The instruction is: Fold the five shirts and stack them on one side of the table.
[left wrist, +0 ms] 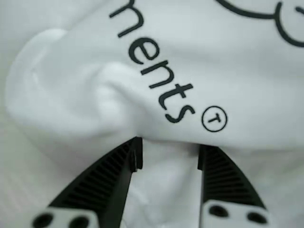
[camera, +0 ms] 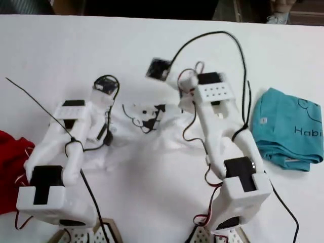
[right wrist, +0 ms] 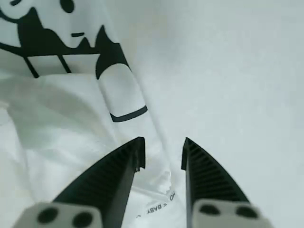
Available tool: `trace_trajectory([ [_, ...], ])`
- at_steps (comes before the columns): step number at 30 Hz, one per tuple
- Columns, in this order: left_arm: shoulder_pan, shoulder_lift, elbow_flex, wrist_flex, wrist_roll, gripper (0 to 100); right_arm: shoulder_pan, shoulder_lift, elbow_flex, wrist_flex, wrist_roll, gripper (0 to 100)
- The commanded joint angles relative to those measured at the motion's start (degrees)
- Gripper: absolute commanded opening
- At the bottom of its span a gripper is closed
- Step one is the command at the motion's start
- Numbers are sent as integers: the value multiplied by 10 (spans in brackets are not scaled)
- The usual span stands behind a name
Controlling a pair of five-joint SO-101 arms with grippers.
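Centrally, white shirt [left wrist: 71,85] on table [camera: 152,45], left pincer [left wrist: 166,159] and right pincer [right wrist: 161,154] both parted over it.

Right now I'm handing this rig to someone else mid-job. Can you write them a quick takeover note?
Left gripper: fingers open, low over the white shirt, straddling a raised fold.
Right gripper: fingers open at that shirt's edge, beside bare table.
Things: white shirt lies rumpled between the arms; teal shirt sits on the table's right side; red shirt is bunched at the left edge.
Done: the teal shirt looks folded.
Left: fold the white and red shirts, then stack them. I count three shirts here.
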Motion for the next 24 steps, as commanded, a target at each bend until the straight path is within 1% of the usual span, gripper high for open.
trace_trajectory([
  [1,1,4,-8,-7,-2,214,-12,-29,-28,89,-12,108],
  [3,1,4,-8,-7,-2,214,-25,-50,-28,143,-10,29],
  [4,1,4,-8,-7,-2,214,-30,-59,-28,164,-10,12],
  [6,1,4,-8,-7,-2,214,-36,-74,-28,205,-10,37],
  [8,1,4,-8,-7,-2,214,-43,-83,-27,233,-10,34],
  [11,1,4,-8,-7,-2,214,-46,-86,-11,243,-9,21],
  [14,1,4,-8,-7,-2,214,-46,-83,27,215,-9,21],
  [20,1,4,-8,-7,-2,214,-72,-82,146,103,-9,21],
  [24,1,4,-8,-7,-2,214,-76,-82,171,23,-14,21],
])
